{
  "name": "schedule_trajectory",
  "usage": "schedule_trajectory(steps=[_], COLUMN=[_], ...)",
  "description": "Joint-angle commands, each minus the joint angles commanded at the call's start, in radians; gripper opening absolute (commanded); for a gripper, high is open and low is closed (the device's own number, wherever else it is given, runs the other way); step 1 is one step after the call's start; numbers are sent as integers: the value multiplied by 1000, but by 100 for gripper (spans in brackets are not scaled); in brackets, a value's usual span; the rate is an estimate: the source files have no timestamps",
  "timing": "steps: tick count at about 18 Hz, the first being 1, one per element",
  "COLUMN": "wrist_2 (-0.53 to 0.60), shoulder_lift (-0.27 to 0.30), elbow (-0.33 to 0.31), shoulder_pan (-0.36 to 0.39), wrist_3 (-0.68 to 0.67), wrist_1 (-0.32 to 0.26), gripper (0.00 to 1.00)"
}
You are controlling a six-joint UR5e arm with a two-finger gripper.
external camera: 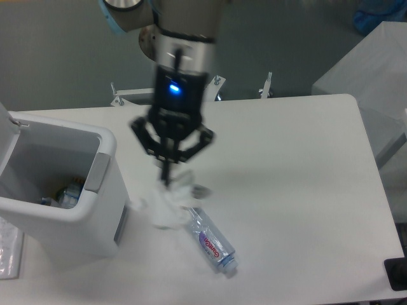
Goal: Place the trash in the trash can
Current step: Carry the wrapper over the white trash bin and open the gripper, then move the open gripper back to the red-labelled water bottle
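Observation:
My gripper (166, 180) hangs well above the table, between the bin and the bottle, shut on the crumpled clear-white wrapper (166, 203), which dangles below the fingertips and is blurred. The clear water bottle with a purple label (213, 241) lies on the table, its upper end hidden behind the hanging wrapper. The white trash can (95, 210) stands at the left with its lid open; a few items lie at its bottom (63, 194).
The arm's base column (172, 38) rises at the table's back edge. A light grey covered shape (369, 70) stands off the table's right side. A dark object (395, 273) pokes in at the bottom right corner.

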Motion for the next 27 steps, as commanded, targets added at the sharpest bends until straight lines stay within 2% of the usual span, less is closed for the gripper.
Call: schedule_trajectory(steps=[4, 7, 12, 14, 15, 18, 19, 27], wrist_2=[0, 2, -3, -20, -29, -54, -54, -51], shoulder_lift=[43, 46, 45, 45, 45, 43, 45, 48], elbow=[-55, -84, -94, -103, -104, -106, -106, -106], shoulder_pan=[-69, -114, -149, -149, -149, -149, -149, -135], wrist_3=[-2, -2, 2, 8, 12, 12, 11, 2], wrist_1=[0, 0, 0, 2, 3, 5, 3, 11], gripper=[0, 0, 2, 20, 33, 97, 100, 100])
